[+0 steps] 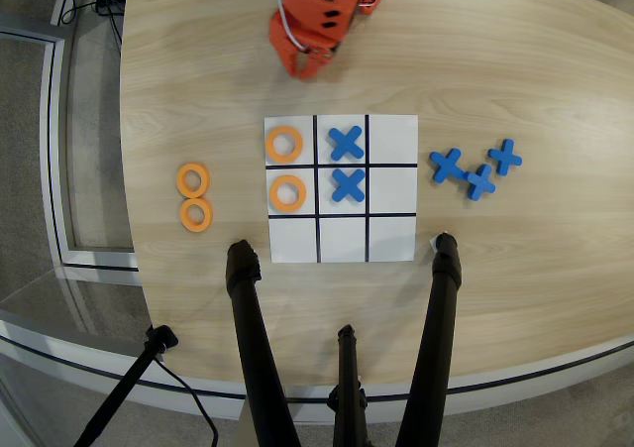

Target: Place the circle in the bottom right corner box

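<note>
With my gripper (302,68) empty over the bare table beyond the grid's top edge, its opening unclear, I judged the reach step next: fetching a spare ring (193,179) left of the paper for the empty corner box (392,239).

Setting: office or meeting room adapted as a robotics demo station. Evidence: large rounded light-wood laminate table (555,269), of conference type; grey carpeted floor (30,90); clear plastic chair mat (59,269) at left; black cables (84,6) trailing at the top left corner; black tripod legs (253,358) standing on the tabletop; orange 3D-printed robot arm (317,16) mounted at the far edge.
</note>
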### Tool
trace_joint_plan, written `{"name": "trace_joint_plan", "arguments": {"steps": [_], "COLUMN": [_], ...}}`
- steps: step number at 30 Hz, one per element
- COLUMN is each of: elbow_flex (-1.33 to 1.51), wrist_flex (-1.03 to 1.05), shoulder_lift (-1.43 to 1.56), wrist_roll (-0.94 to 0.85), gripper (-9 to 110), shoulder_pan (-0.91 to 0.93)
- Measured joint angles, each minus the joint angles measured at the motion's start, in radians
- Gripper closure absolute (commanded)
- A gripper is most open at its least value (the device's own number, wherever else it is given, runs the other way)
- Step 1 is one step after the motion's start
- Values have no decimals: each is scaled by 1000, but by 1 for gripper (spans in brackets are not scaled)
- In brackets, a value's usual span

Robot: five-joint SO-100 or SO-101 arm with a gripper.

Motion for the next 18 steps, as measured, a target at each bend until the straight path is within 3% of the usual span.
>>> {"name": "trace_joint_plan", "arguments": {"steps": [6,9,14,18], "elbow_flex": [0,0,0,0], "wrist_flex": [0,0,0,0], "shoulder_lift": [2,2,2,2], "wrist_roll": [0,2,2,2], "gripper": [98,98,98,98], "shoulder_pan": [687,922,1072,1083]}}
